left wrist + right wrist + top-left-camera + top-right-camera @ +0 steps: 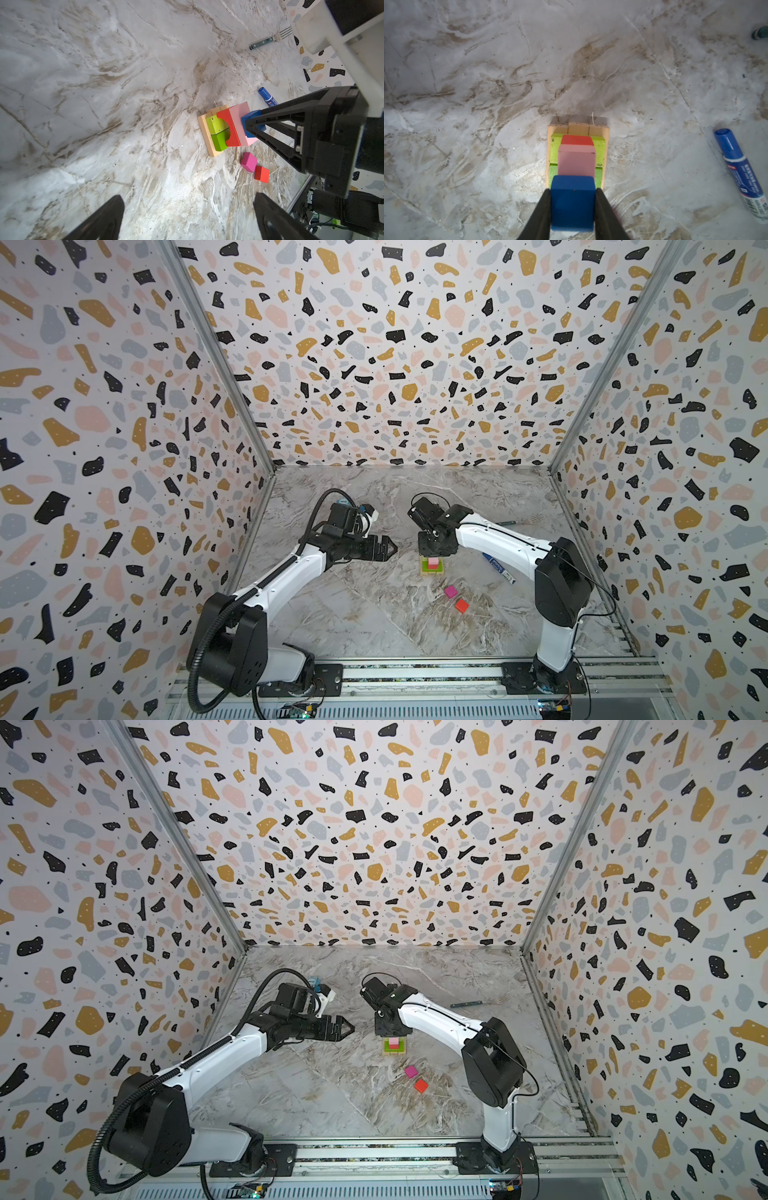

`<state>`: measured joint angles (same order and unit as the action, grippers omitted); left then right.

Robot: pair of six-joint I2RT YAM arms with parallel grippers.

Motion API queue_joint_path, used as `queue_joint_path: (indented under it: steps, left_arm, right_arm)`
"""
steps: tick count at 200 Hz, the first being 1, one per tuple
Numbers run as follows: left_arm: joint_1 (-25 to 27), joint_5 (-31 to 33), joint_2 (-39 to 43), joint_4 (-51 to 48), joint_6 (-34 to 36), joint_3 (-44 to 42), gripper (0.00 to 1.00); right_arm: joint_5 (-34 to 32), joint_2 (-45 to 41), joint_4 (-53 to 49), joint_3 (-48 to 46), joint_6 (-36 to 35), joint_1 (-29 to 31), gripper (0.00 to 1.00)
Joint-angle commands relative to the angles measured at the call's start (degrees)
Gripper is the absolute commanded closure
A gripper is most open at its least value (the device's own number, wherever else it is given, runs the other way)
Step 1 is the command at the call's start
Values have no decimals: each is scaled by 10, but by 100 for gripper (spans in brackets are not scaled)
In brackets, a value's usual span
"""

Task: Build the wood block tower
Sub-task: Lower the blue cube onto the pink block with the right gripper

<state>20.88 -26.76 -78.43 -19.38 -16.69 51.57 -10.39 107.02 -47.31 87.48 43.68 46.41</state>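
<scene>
The tower [432, 566] [395, 1046] stands mid-table: a tan base, two lime-green blocks, then a red block [226, 126] and a pink block [577, 160] on top of it. My right gripper [573, 190] points straight down over it, shut on a blue cube [573, 199] [252, 119]. The cube is at the pink block's top; whether they touch I cannot tell. My left gripper [392, 549] [188, 199] hovers open and empty to the tower's left. A magenta cube [450, 592] [248, 161] and an orange-red cube [461, 605] [261, 174] lie loose in front of the tower.
A blue-capped marker pen [498, 568] [741, 172] lies right of the tower, under the right arm. A fork [478, 1003] [270, 39] lies farther back on the right. A pale blue box [343, 502] peeks out behind the left arm. Patterned walls enclose the table.
</scene>
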Motion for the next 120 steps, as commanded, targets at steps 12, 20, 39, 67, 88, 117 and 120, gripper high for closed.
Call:
queue_joint_path:
  steps: [12,20,39,67,88,117,120]
  left_arm:
    - [-2,-7,8,8,1,-4,2]
    - [-3,-7,8,7,1,-4,2]
    - [-3,-7,8,8,1,-4,2]
    - [-2,-7,8,8,1,-4,2]
    - [-3,-7,8,8,1,-5,2]
    - [-3,-7,8,8,0,-4,2]
    - [-3,-7,8,7,1,-4,2]
  right_arm:
    - [-14,-7,-5,-4,4,0,73]
    - [-14,-7,-5,-4,4,0,73]
    - [-14,-7,-5,-5,5,-1,73]
    - [-11,-9,-2,-10,4,-1,73]
    - [-9,-9,0,-11,4,-1,73]
    - [-5,-9,2,-11,3,-1,71]
    - [-5,-9,1,-11,3,-1,70]
